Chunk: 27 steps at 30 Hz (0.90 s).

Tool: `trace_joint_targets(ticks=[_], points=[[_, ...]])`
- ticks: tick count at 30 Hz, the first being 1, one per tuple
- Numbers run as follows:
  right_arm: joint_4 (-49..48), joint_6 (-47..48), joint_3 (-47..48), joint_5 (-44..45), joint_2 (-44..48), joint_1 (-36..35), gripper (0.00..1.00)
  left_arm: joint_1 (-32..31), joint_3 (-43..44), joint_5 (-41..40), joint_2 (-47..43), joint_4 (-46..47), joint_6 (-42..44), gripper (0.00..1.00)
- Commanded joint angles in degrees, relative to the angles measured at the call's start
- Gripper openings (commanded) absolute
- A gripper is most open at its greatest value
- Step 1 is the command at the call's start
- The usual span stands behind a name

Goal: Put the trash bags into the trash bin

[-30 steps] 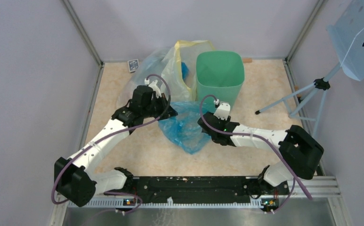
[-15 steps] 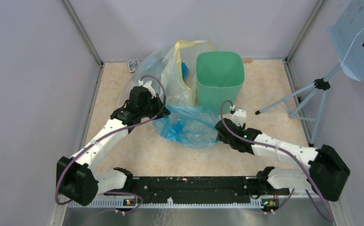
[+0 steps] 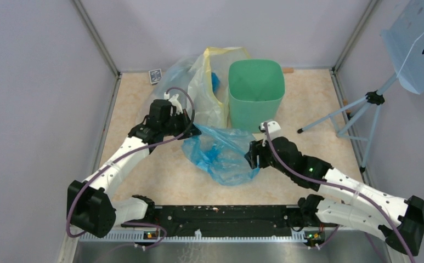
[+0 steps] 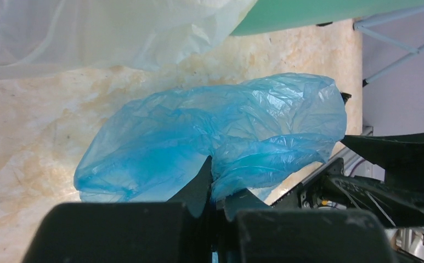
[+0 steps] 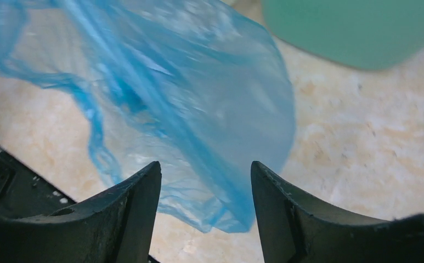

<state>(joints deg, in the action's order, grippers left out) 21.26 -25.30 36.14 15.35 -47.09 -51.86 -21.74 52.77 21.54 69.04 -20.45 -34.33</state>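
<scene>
The blue trash bag (image 3: pixel 221 153) hangs crumpled over the table in front of the mint-green trash bin (image 3: pixel 256 90). My left gripper (image 3: pixel 193 131) is shut on the bag's left edge; in the left wrist view the blue plastic (image 4: pixel 220 137) is pinched at my gripper (image 4: pixel 216 189). My right gripper (image 3: pixel 253 156) is open at the bag's right edge, holding nothing; in the right wrist view the bag (image 5: pixel 198 109) lies beyond my open gripper (image 5: pixel 205 181), with the bin (image 5: pixel 357 27) at the upper right.
A larger clear-and-yellowish plastic sack (image 3: pixel 207 82) stands left of the bin, touching it. A small dark card (image 3: pixel 154 75) lies at the back left. A blue stand with tripod legs (image 3: pixel 374 98) is at the right edge.
My right gripper is still open, now at the bag's right edge; the right arm swung. The bag sagged lower. My left gripper kept its hold and barely moved.
</scene>
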Motion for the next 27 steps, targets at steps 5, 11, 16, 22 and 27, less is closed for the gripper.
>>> trace_joint_targets(ticks=[5, 11, 16, 22, 27], points=[[-15.5, 17.6, 8.6, -0.3, -9.3, -12.4, 0.51, 0.2, 2.1, 5.1, 1.9, 1.3, -1.8, 0.0], [-32.7, 24.6, 5.5, -3.5, -18.7, -16.3, 0.0, 0.2, 2.7, 5.2, 1.4, 0.2, -2.1, 0.0], [-49.1, 31.8, 0.2, 1.7, -27.7, -16.3, 0.0, 0.3, 3.5, 7.2, 0.6, -1.2, -2.6, 0.0], [-51.7, 34.9, 3.6, 6.2, -42.4, -16.3, 0.0, 0.2, 4.6, 10.1, -1.4, -3.6, -3.1, 0.0], [-49.8, 34.7, 7.4, 9.7, -49.5, -15.8, 0.0, 0.1, 5.4, 17.9, -4.6, -5.5, -4.6, 0.0]])
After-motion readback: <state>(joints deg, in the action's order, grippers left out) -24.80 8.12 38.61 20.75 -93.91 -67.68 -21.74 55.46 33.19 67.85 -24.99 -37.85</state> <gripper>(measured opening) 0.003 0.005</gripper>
